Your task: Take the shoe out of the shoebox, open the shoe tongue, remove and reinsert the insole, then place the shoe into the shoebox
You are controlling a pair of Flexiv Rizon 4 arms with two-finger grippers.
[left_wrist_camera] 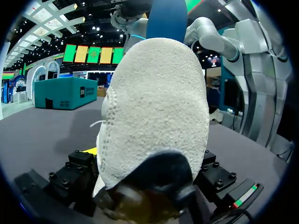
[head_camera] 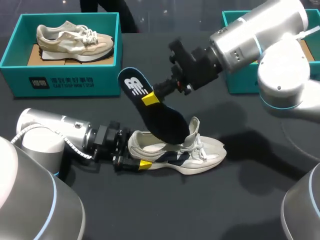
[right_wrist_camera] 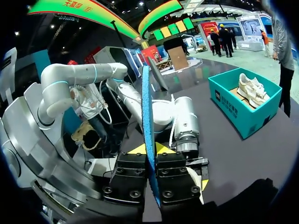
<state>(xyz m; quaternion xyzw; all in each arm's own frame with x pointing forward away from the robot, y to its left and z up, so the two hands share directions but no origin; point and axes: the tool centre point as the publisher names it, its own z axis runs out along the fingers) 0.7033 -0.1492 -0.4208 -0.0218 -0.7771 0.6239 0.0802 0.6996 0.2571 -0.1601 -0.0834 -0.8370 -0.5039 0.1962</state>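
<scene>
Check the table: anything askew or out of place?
Nothing spilled or damaged. The insole sticks up tilted, toe end above the shoe, upper part pinched in the right hand; that fits the step. The left hand holds the shoe's heel.

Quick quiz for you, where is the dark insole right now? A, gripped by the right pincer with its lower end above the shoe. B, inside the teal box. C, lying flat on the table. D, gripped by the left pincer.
A: the right pincer is shut on the insole, which slants down so that its lower end hangs above the opening of the shoe on the table.
</scene>
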